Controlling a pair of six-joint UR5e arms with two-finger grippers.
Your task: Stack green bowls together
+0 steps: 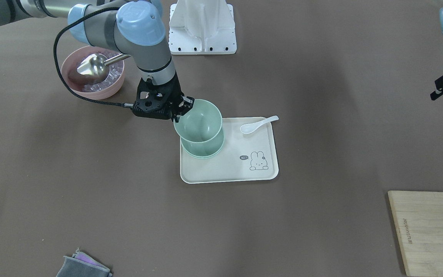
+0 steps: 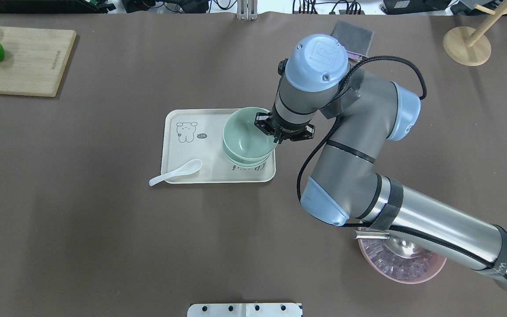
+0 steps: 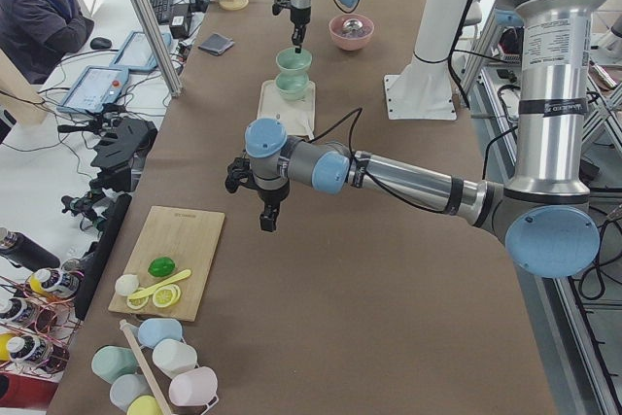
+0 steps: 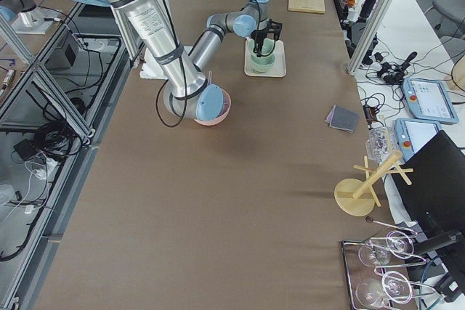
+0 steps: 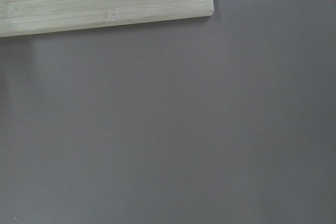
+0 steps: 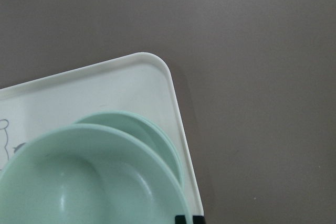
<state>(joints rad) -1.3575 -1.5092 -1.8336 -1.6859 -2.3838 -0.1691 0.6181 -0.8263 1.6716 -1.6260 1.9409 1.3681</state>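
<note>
The stacking looks nearly finished. In the overhead view the lower green bowls point(image 2: 247, 162) sit nested on the 3 o'clock end of the tray point(image 2: 183, 177), and the top green bowl point(image 2: 245, 131) is right over them. The right hand point(image 2: 270, 132) is clenched on that bowl's rim at its 3 o'clock edge, one finger inside the wall and one outside.

From the front-facing and left-side views the held bowl appears to ride a little high and slightly tilted above the nest, not fully seated. The rims overlap too closely to be sure, or to count for certain whether two bowls lie beneath it, though no other green bowl shows anywhere on the tabletop point(image 2: 104, 242).

What seems left is to lower this bowl squarely into the nest, let go of the rim and draw the arm clear.

The left hand point(image 3: 267, 221) hangs over bare tabletop well apart from the tray, toward the cutting board at 10 o'clock. Its fingers are released, and it carries nothing visible.
</note>
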